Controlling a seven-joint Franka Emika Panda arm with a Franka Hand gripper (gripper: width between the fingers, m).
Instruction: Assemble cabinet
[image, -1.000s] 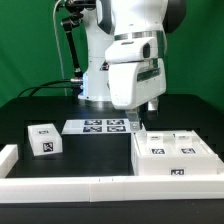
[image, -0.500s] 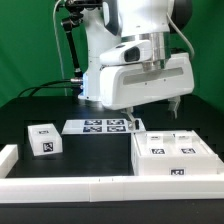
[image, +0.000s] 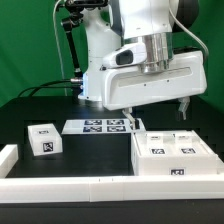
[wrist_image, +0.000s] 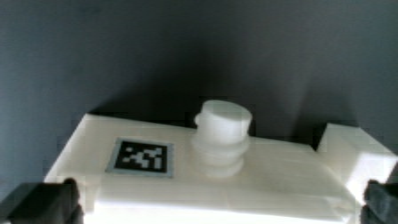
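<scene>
Fingers (image: 184, 104) apart, now turned broadside above cabinet (image: 172, 160); cabinet unmoved.

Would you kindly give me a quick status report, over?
Hand open, empty, over cabinet. Cabinet lying flat, ungripped. Drawer block apart, exterior view's left; nothing in the way.

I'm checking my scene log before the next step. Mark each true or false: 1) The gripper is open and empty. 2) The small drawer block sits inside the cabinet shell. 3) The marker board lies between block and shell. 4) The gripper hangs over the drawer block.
1) True: the gripper has its fingers spread and holds nothing.
2) False: the drawer block stands alone on the table, apart from the cabinet shell.
3) True: the marker board lies between them.
4) False: it hangs above the cabinet shell's end nearest the marker board.
</scene>
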